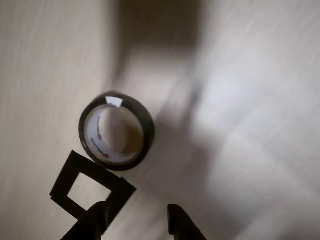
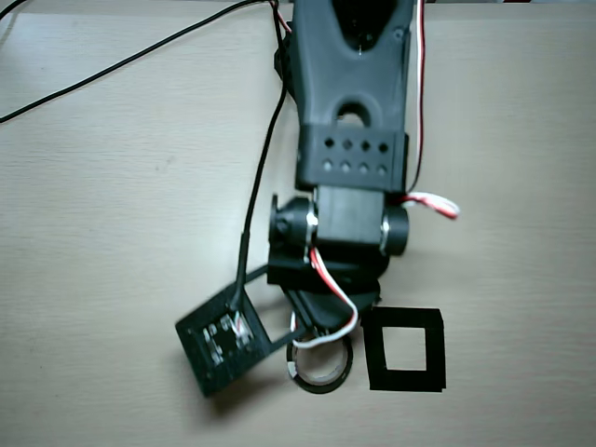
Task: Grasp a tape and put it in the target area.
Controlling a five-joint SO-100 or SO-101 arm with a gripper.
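Note:
The tape (image 1: 96, 136), a black roll with a pale printed core, lies flat on the tan table in the middle left of the wrist view. The target area (image 1: 102, 172), a black square outline, lies just below it. My gripper (image 1: 137, 216) is open and empty at the bottom edge, hovering short of the roll. Its left finger (image 1: 95, 222) overlaps a corner of the outline. In the overhead view the tape (image 2: 321, 386) lies just left of the target area (image 2: 406, 380), apart from it. The arm hides the roll's top edge there.
The arm (image 2: 352, 112) reaches down from the top of the overhead view. Its black camera frame with a circuit board (image 2: 222, 343) sits left of the roll. A black cable (image 2: 112, 67) runs across the table's upper left. Red and white wires (image 2: 426, 200) loop beside the wrist.

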